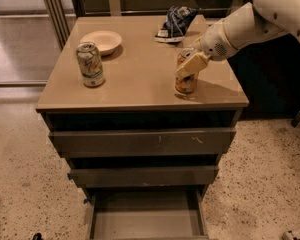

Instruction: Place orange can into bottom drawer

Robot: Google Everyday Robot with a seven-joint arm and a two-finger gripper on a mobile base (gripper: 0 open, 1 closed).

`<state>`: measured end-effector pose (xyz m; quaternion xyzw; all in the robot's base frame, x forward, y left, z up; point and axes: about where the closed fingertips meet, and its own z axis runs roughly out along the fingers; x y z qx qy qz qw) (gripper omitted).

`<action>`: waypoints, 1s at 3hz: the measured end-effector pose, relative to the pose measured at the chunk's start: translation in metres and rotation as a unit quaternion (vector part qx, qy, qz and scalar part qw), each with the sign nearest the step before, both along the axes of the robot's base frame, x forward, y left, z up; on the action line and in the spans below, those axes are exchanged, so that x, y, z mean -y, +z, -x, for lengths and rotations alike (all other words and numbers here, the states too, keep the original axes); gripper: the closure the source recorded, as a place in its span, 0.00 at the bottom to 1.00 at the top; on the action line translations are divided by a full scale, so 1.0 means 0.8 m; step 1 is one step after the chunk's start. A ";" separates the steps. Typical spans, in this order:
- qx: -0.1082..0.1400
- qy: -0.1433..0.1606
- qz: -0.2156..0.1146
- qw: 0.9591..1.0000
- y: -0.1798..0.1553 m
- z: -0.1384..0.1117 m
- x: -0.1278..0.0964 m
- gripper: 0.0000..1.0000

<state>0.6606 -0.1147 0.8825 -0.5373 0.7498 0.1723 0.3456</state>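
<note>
The orange can (pixel 185 79) stands upright on the cabinet top, near its right front corner. My gripper (pixel 191 64) reaches in from the upper right and sits right at the can's upper half, covering part of its top and front. The can rests on the surface. The bottom drawer (pixel 145 219) is pulled out at the foot of the cabinet, and its flat grey floor is bare.
A pale green-and-white can (pixel 90 64) stands at the left of the cabinet top (pixel 140 84). A shallow cream bowl (pixel 101 40) sits behind it. A dark crumpled bag (pixel 175 23) lies at the back. The two upper drawers (pixel 142 141) are slightly out.
</note>
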 end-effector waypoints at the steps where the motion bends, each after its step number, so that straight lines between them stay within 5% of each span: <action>1: 0.000 0.000 0.000 1.000 0.000 0.000 0.000 0.79; 2: 0.004 0.026 -0.007 1.000 0.016 0.020 0.000 0.99; 3: 0.011 0.069 -0.019 0.997 0.045 0.070 0.003 1.00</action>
